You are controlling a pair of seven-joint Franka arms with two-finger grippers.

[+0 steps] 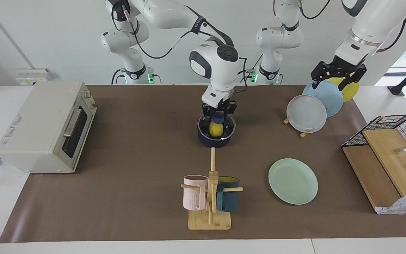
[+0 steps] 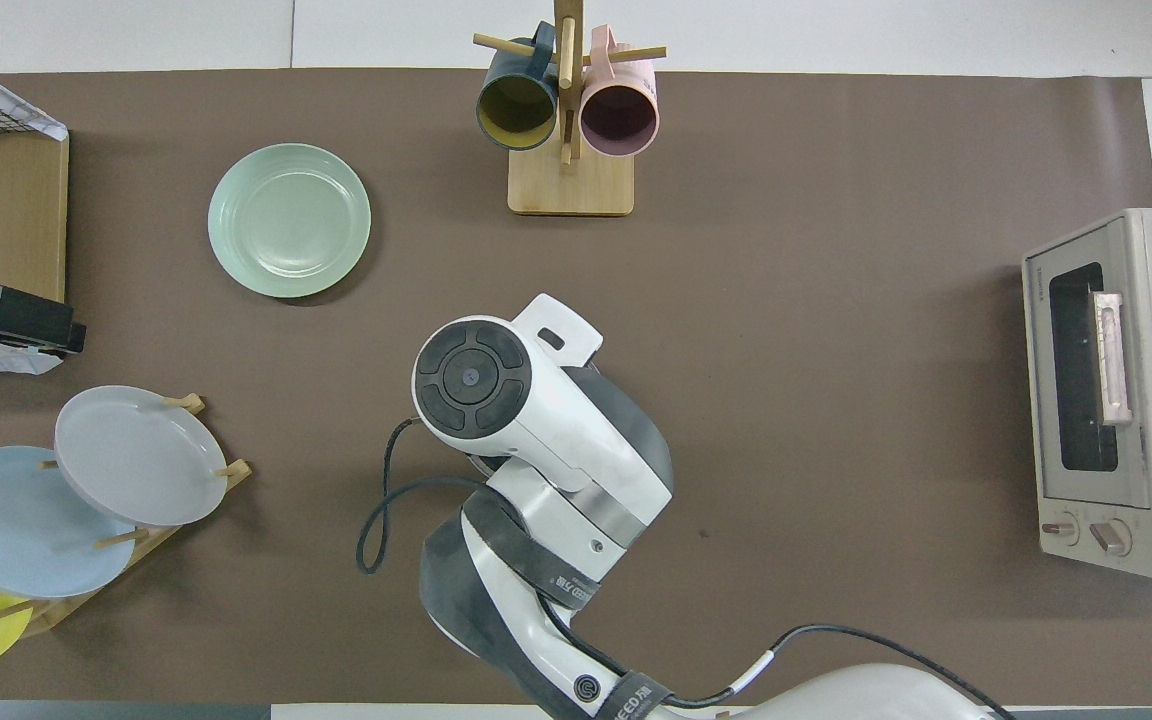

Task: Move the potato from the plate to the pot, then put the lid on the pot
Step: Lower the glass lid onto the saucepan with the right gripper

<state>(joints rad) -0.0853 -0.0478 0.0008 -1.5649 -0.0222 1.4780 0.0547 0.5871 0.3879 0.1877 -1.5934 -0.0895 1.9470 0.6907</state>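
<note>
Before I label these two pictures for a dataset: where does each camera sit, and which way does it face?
Facing view: high across the table, facing the robots; both arms show, right pincer shut on the lid atop the pot, left pincer over the racked plates.
Overhead view: above the robots' end, looking steeply down; the right arm hides the pot.
Shared: green plate, mug rack, toaster oven.
</note>
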